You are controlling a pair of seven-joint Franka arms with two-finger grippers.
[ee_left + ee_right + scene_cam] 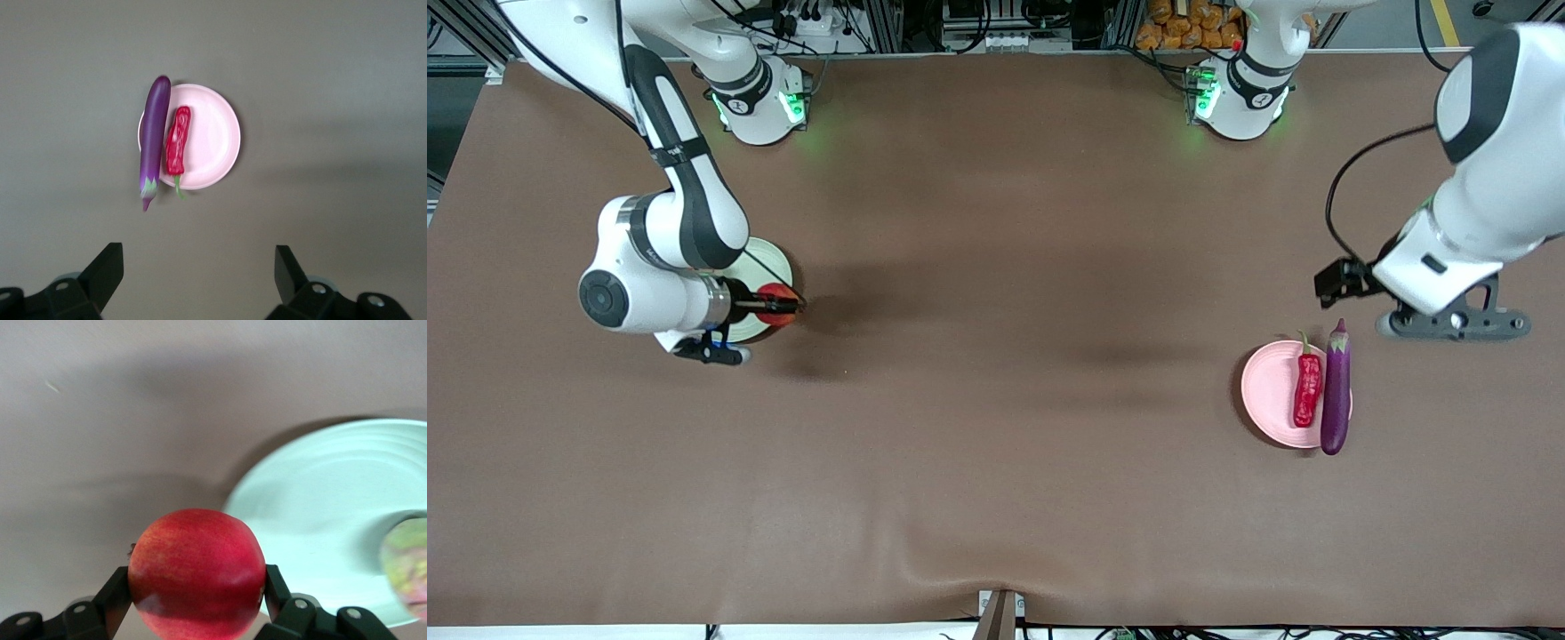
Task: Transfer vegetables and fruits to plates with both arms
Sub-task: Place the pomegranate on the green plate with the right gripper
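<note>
The right gripper (197,587) is clamped on one smooth, bright red round fruit (197,573), a black finger pressed to each side of it. It holds the fruit up in the air over the edge of the round, shallow pale green plate (320,513) at the right arm's end of the table; whether the fruit touches the rim cannot be told. In the front view the red fruit (776,302) shows at that plate's (774,258) edge, with most of the plate hidden under the white jointed right arm (667,249). One more fruit lies on the green plate — a duller one with yellowish and pinkish patches (408,563), seen only in part at the edge of the right wrist view.

The left gripper (199,273) has its two black fingers spread wide with nothing between them. It hangs over bare brown tabletop (996,444) at the left arm's end, just beside the one round, shallow pale pink plate (213,133).

That plate carries two vegetables. One shiny red chili pepper with a green stem (177,141) lies on the plate, its stem poking out past the rim. Just beside it, one long, slim, glossy purple eggplant (153,140) rests along the plate's rim, both its ends reaching out past the plate.

The count, then — two plates, two fruits, two vegetables, two grippers.
</note>
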